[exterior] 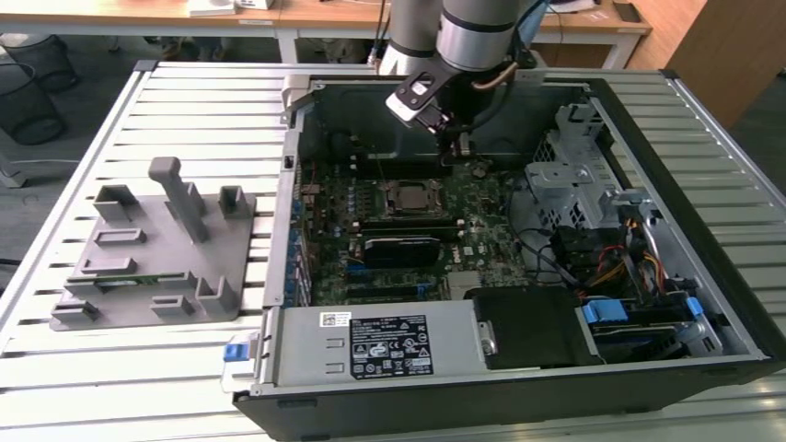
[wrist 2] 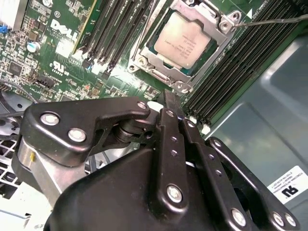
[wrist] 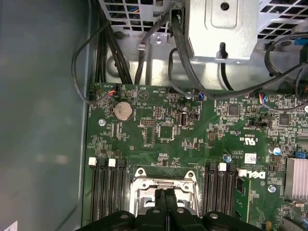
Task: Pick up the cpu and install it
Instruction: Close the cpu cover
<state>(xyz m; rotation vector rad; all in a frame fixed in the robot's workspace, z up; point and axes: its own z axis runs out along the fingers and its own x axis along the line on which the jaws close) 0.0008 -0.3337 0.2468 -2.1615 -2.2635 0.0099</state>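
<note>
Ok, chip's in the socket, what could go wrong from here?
The shiny silver square cpu lies inside the grey metal socket frame, but whether the thin metal lever is latched I cannot tell; it may be loose. The black gripper, shut and empty, hovers by the socket: a drop or sideways move could strike the frame or the black memory slots.

Open space above cpu (wrist 2: 182, 41)

Cpu (wrist 2: 182, 41): dull silver top with a thin dark-green rim. Socket frame (wrist 2: 161, 65): bright grey metal. Motherboard (wrist: 192, 139): green, speckled with small silver and black parts. Memory slots (wrist: 107, 192): black. Gripper (wrist 2: 169, 98): black with silver screw heads. Case (exterior: 516, 405): black. Fixture (exterior: 172, 262): plain grey. Bench (exterior: 197, 110): pale grey slats.
</note>
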